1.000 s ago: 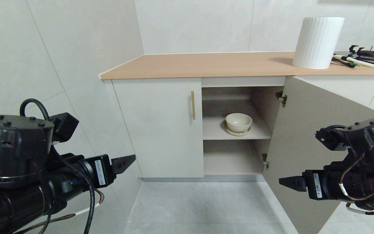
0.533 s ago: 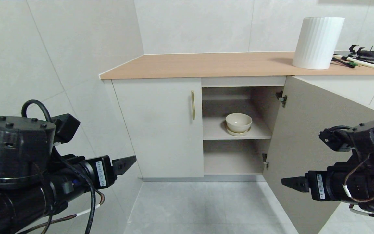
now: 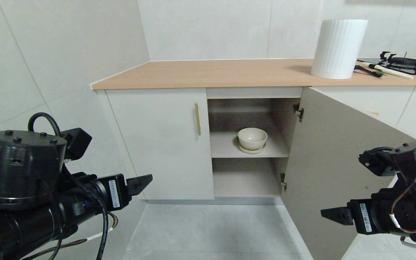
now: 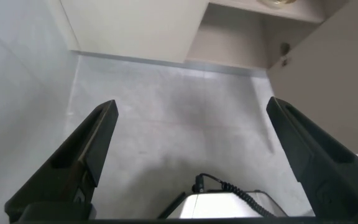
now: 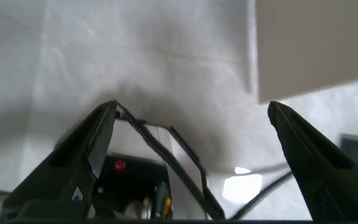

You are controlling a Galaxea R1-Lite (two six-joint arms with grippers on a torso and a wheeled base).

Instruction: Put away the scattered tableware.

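Observation:
A cream bowl sits on a small plate on the middle shelf of the open cabinet. My left gripper hangs low at the left, well short of the cabinet and above the floor. In the left wrist view the left gripper is open and empty, with the plate's rim far ahead. My right gripper is low at the right, beside the open door. The right wrist view shows the right gripper open and empty over the floor.
A tall white ribbed container stands on the wooden counter. Beside it lie utensils and a gas stove. The left cabinet door is closed, with a gold handle. A tiled wall runs along the left.
The head camera has moved, so the cabinet and counter now sit further left in the picture. The right gripper has drawn back a little, lower and to the right.

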